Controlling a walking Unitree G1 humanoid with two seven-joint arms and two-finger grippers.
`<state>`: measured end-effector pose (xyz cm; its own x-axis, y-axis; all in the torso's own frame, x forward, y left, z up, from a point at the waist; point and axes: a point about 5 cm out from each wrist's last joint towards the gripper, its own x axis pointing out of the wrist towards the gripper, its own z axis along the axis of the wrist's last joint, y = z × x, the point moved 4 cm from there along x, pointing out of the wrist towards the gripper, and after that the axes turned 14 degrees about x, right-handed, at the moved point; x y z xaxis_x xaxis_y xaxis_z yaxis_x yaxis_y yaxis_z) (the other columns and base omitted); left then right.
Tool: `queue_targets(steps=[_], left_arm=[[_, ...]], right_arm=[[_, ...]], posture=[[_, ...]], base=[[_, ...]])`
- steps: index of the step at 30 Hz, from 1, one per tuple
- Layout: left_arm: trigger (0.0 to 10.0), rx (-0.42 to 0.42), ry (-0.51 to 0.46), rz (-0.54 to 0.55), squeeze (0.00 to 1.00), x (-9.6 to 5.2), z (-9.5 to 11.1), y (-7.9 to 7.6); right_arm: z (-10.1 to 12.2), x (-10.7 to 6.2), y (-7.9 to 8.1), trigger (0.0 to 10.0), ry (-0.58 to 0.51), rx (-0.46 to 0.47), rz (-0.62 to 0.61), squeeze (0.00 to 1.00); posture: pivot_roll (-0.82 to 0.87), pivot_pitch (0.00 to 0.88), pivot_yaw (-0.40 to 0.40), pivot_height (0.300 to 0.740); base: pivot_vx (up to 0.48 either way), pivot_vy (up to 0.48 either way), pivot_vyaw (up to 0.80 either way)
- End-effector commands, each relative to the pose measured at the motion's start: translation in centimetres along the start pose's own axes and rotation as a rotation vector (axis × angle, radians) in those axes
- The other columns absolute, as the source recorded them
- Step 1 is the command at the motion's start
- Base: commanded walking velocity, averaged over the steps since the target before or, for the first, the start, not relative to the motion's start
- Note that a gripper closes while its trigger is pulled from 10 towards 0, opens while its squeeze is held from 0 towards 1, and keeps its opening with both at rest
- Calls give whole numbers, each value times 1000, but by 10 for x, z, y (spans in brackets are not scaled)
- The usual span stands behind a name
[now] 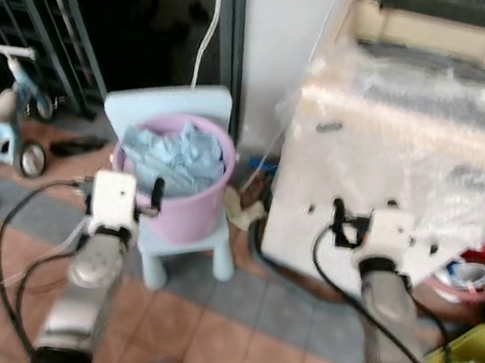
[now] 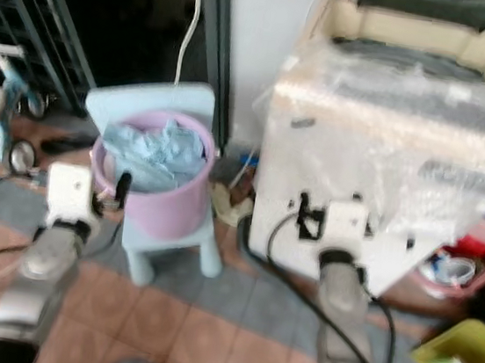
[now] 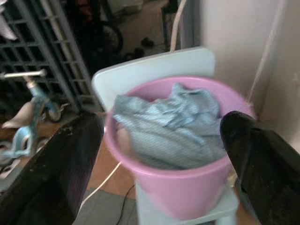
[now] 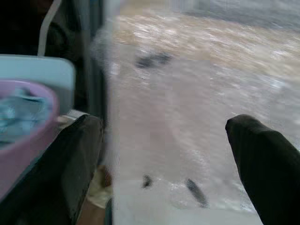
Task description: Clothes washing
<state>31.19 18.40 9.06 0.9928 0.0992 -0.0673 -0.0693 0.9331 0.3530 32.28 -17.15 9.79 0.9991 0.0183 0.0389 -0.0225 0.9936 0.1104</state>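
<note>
A pink bucket full of light blue clothes stands on a small pale-blue child's chair. To its right is a cream washing machine wrapped in clear plastic, its top open. My left gripper is open just in front of the bucket, with its fingers spread to either side of the rim and nothing held. Open and empty too, my right gripper points at the machine's plastic-covered side, close to it.
A child's tricycle and a black metal gate are at the left. A white hose hangs behind the chair. A rag lies between chair and machine. A red basin and a yellow-green crate sit at the right.
</note>
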Motion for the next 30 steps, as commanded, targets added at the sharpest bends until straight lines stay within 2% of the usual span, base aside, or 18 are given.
queue_targets(steps=[1,2,4,8,12,16,24,30], left_arm=[[10000,-13,6,38,0,-1,0,7],[10000,-12,10,49,0,-1,-1,9],[10000,-29,22,58,0,-3,-3,10],[10000,-25,26,58,0,-3,-5,12],[10000,-51,30,31,0,-7,-7,11],[10000,-46,35,32,0,-8,-8,11],[10000,-62,52,17,0,-8,-11,8],[10000,-68,54,16,0,-8,-11,7]], right_arm=[[3,3,8,10000,-3,59,36,0],[4,3,7,10000,-2,87,24,0],[2,3,8,10000,25,46,27,0],[-1,0,12,10000,36,64,70,0],[0,0,14,10000,32,73,87,0],[-1,0,15,10000,37,82,96,0],[-5,-1,8,10000,31,90,69,0],[-3,1,11,10000,24,85,87,0]], posture=[[-41,61,67,740],[-42,61,65,740],[-42,61,63,740],[-36,64,59,740],[-32,67,58,740],[-32,68,55,740],[-35,69,53,740],[-42,69,52,740]], base=[[0,0,0],[0,0,0],[0,0,0],[0,0,0],[0,0,772],[257,0,744],[288,0,0],[399,90,0]])
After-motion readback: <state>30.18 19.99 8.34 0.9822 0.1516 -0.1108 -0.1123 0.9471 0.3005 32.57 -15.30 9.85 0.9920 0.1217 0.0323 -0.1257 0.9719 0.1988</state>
